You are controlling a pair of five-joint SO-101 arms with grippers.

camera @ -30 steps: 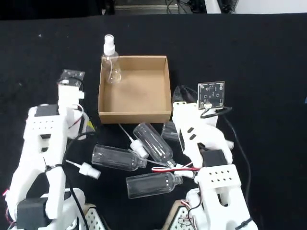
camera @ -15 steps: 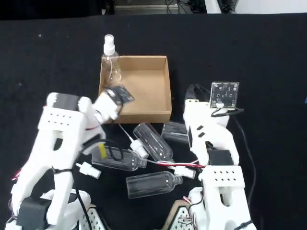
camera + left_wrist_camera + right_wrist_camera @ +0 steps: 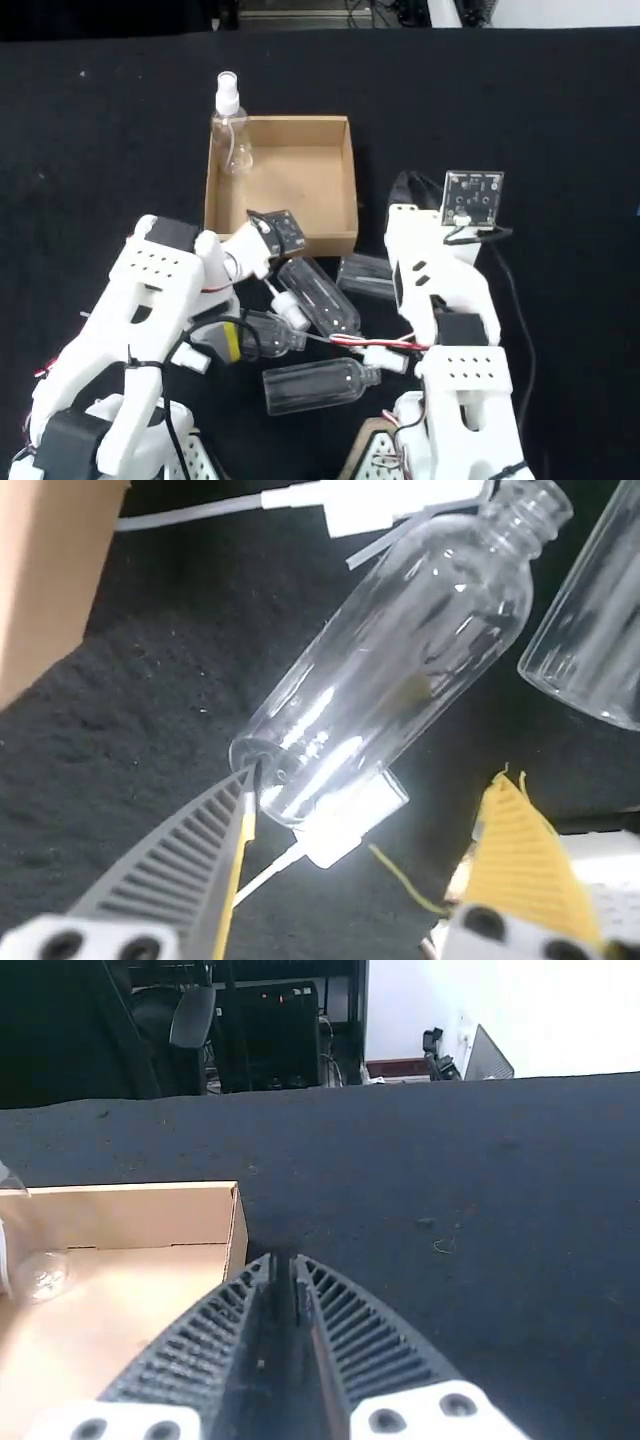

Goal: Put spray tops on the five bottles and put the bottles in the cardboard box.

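A capped clear bottle [image 3: 231,130] stands in the far left corner of the cardboard box [image 3: 335,185]; its base [image 3: 38,1274] also appears in the right wrist view. Several uncapped bottles lie in front of the box, among them one [image 3: 320,295] and another [image 3: 320,385]. My left gripper [image 3: 226,338] is open and down over the leftmost lying bottle [image 3: 400,670], whose base sits between the fingers [image 3: 190,880]. A loose spray top [image 3: 350,825] lies under that bottle. My right gripper [image 3: 283,1270] is shut and empty, held above the table at the box's right side [image 3: 402,188].
Loose spray tops lie among the bottles [image 3: 290,305], [image 3: 385,357], and one [image 3: 190,355] by the left arm. A fourth bottle [image 3: 365,275] lies against the right arm. The box wall [image 3: 50,570] stands close beside my left gripper. Black cloth covers the table.
The left arm has swung from beside the box across to the lying bottles and brought its open gripper over the leftmost one. The right arm shifted slightly right.
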